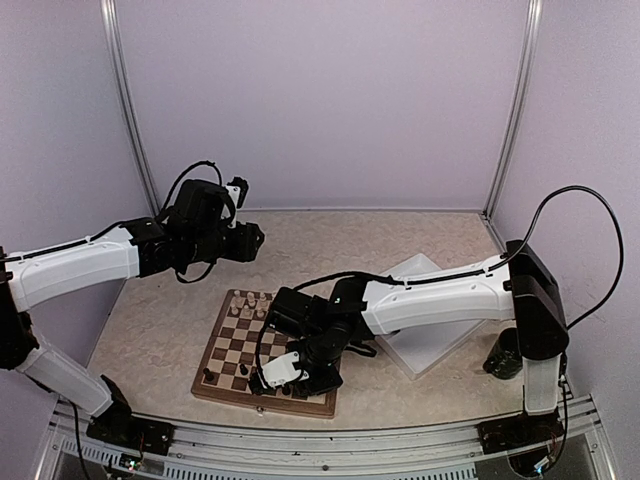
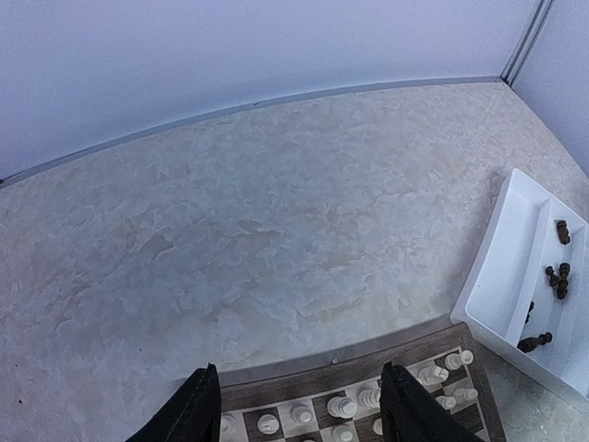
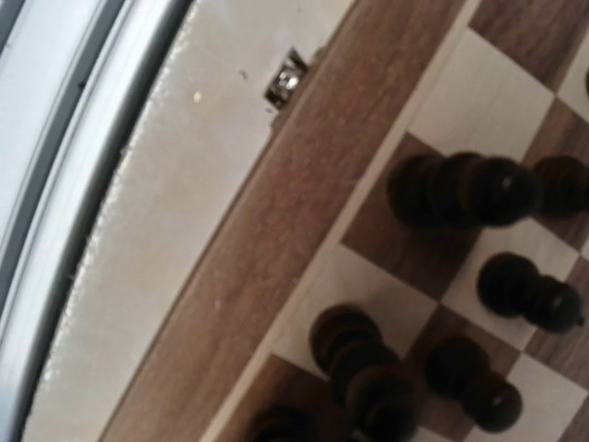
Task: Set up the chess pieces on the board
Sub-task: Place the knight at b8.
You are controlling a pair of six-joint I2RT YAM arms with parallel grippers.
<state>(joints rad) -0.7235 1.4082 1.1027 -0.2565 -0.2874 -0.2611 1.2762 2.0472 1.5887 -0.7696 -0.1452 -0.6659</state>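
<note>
Chess pieces: the cream set (image 1: 250,300) stands on the upper rows of the board (image 1: 232,345), low centre of the top view. Dark pieces (image 3: 469,189) stand beside its rim, at the right of the right wrist view. Other dark pieces (image 2: 557,276) lie in the white tray (image 2: 502,276), at the right edge of the left wrist view. My left gripper (image 2: 304,414) is released and empty. My right gripper (image 1: 275,372) is over the board's lower rows; I cannot tell its state.
</note>
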